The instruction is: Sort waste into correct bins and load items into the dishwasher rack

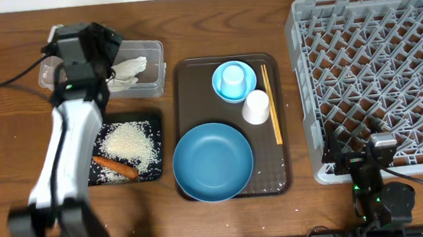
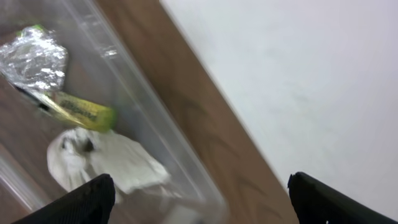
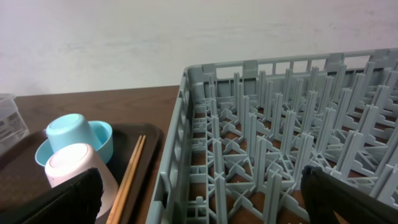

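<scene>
My left gripper hangs open over the clear tub, with nothing between its fingers. In the tub lie the foil ball, the yellow-green wrapper and the crumpled tissue. Rice and a carrot lie in the black tray. The blue plate, the light-blue cup upturned in its bowl, the white cup and the chopsticks sit on the brown tray. My right gripper stands open at the grey rack's near edge.
The brown serving tray lies between the bins and the rack. A black cable runs off to the left of the tub. A pale wall rises behind the table's far edge.
</scene>
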Controlling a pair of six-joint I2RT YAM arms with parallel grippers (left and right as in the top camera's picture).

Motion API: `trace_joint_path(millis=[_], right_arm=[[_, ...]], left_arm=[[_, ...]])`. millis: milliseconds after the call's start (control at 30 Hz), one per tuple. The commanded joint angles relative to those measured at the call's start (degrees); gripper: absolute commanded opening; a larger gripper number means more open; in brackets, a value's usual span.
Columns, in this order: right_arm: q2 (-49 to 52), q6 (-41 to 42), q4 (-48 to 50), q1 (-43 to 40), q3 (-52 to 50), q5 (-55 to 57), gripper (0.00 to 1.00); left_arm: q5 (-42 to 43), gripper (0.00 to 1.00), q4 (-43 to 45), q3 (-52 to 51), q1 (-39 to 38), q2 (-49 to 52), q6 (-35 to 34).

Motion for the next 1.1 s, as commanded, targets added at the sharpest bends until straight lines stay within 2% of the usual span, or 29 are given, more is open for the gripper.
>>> trace_joint_path(millis=[0,100,300,500,633,1067], right_arm=[[-0.3,-0.2,-0.1,-0.7,-0.1,0.2,0.99],[-0.3,-0.2,-0.1,-0.7,-0.1,0.2,0.99],[-0.3,-0.2,-0.1,-0.7,-0.1,0.2,0.99],[-0.3,-0.2,-0.1,-0.7,-0.1,0.2,0.99],[-0.3,-0.2,-0.1,-0.7,-0.1,0.2,0.99],[-0.3,-0.2,-0.1,-0.7,-0.1,0.2,0.99]], left_arm=[[3.9,0.92,-5.7,0.4,0.3,-9.7,0.1],[0.5,0.92,-15.2,0.4,1.5,-15.5,0.1],[-15.7,0.98,-35.1,0.4,5.9,-23.3,0.1],[-16.5,0.99,-47.1,0.4,8.5,-24.3,0.1],[-16.5,0.99,-50.0,0.4,8.5,-24.2,0.1],[-16.5,1.00,-50.0,0.4,8.5,-24.2,0.1]])
